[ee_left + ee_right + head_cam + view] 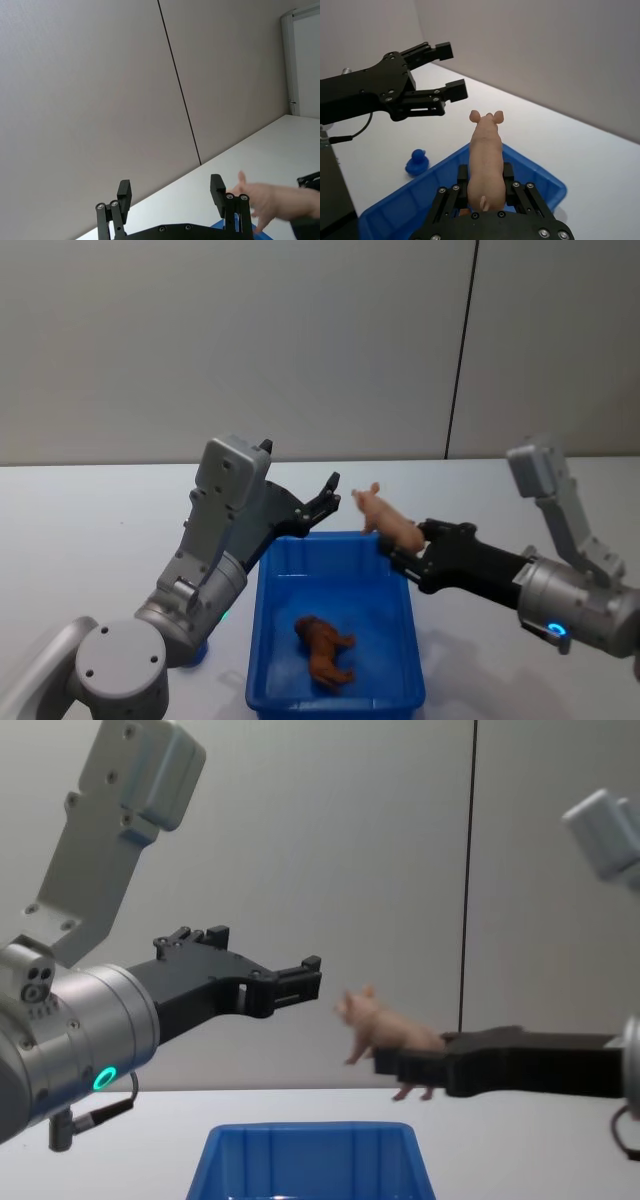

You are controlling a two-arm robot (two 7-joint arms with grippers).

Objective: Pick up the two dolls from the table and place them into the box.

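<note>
A pink pig doll [386,520] hangs in the air over the far right corner of the blue box [264,630], with my right gripper [404,546] shut on its hind part. From the right wrist the pig [486,147] points away between the fingers [463,175]. A brown furry doll [325,648] lies on the box floor. My left gripper [326,496] is open and holds nothing, hovering above the box's far left corner, a short way from the pig. In the chest view the left gripper [303,980] faces the pig [385,1025] above the box [310,1160].
A small blue duck toy [417,162] sits on the white table [80,540] just left of the box, under the left arm. A plain grey wall [300,340] stands behind the table.
</note>
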